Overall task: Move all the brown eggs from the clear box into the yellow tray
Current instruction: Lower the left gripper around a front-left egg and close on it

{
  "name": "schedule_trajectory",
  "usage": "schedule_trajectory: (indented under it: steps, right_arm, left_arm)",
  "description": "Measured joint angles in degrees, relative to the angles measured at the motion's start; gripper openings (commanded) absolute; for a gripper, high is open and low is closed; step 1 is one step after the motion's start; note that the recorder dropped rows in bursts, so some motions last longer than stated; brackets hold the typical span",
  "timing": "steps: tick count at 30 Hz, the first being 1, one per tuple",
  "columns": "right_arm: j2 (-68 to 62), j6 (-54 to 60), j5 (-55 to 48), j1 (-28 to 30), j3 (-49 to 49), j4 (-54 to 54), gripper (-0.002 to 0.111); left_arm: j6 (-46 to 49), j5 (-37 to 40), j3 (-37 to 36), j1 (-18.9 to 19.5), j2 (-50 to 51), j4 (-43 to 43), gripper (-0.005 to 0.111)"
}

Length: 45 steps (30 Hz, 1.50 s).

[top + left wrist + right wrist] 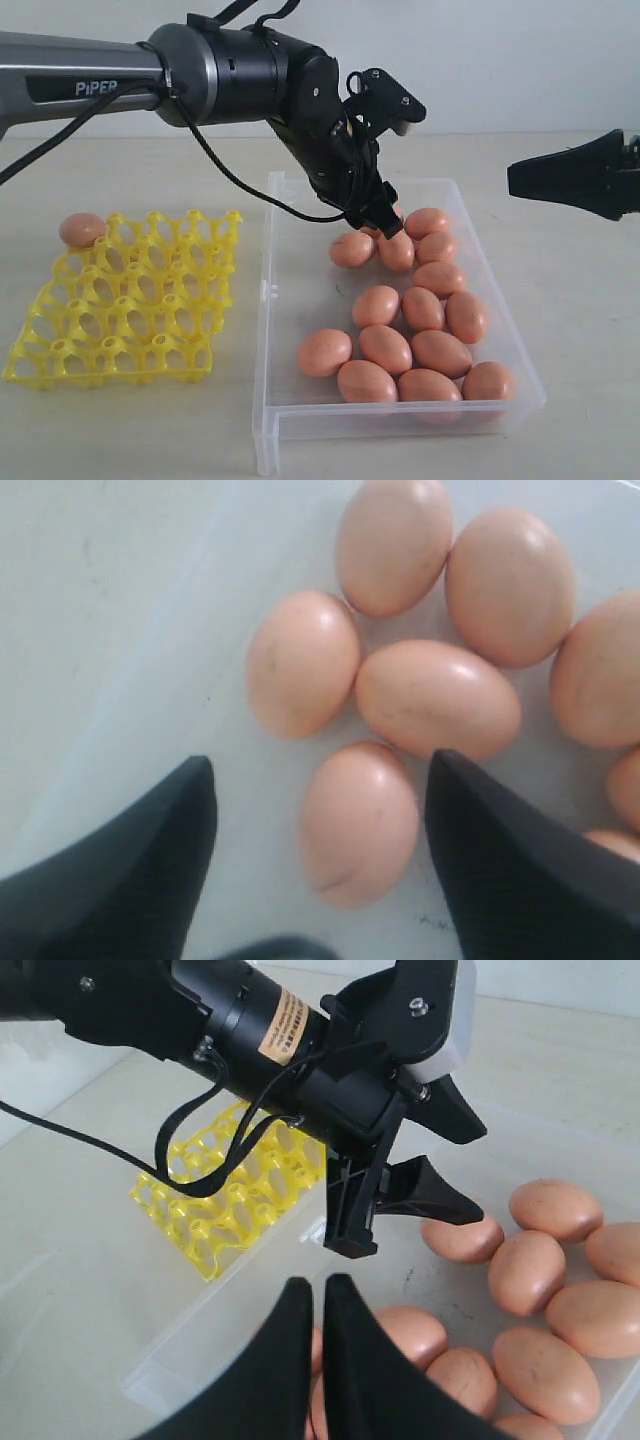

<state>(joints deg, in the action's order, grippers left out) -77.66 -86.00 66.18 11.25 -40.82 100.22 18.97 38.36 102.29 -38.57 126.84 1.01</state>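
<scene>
Eggs (400,330), all brown, cluster in the clear box (290,330) (toward its right side). A lone egg (82,229) sits on the far-left corner of the yellow tray (130,310), which lies beside the box on the worktop (120,440). The left pincer (375,218) is spread wide over the far eggs. The right pincer (520,178) is clenched, empty, off to the right.

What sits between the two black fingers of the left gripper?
One smooth orange-brown egg, lying on the clear plastic box's floor; the left wrist view shows it.
</scene>
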Motion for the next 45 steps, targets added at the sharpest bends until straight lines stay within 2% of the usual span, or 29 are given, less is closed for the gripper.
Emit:
schedule_trajectory:
  steps: [7,15,32,33,35,36,38,45]
  right_arm:
    - [0.00,0.09,1.22,0.00,0.00,0.00,0.000]
    - [0.00,0.09,1.30,0.00,0.00,0.00,0.000]
    - [0.00,0.94,2.09,0.00,0.00,0.00,0.000]
    - [0.00,1.07,2.19,0.00,0.00,0.00,0.000]
    - [0.00,1.16,2.19,0.00,0.00,0.00,0.000]
    - [0.00,1.16,2.19,0.00,0.00,0.00,0.000]
    - [0.00,1.16,2.19,0.00,0.00,0.00,0.000]
    - [0.00,1.46,2.30,0.00,0.00,0.00,0.000]
  left_arm:
    - [-0.63,0.51,0.51,0.46,3.25,0.25,0.057]
    - [-0.51,0.27,0.51,0.70,6.08,5.37,0.057]
    - [9.12,-1.35,0.97,0.70,8.44,4.73,0.056]
    - [9.61,-1.35,0.97,0.70,8.44,4.59,0.054]
    - [9.84,-1.35,1.20,0.70,8.69,4.36,0.043]
    - [9.98,-1.35,1.20,0.70,8.75,4.23,0.033]
    - [10.20,-1.22,1.34,0.70,8.90,4.12,0.006]
    - [10.20,0.21,1.45,0.70,8.35,4.00,0.004]
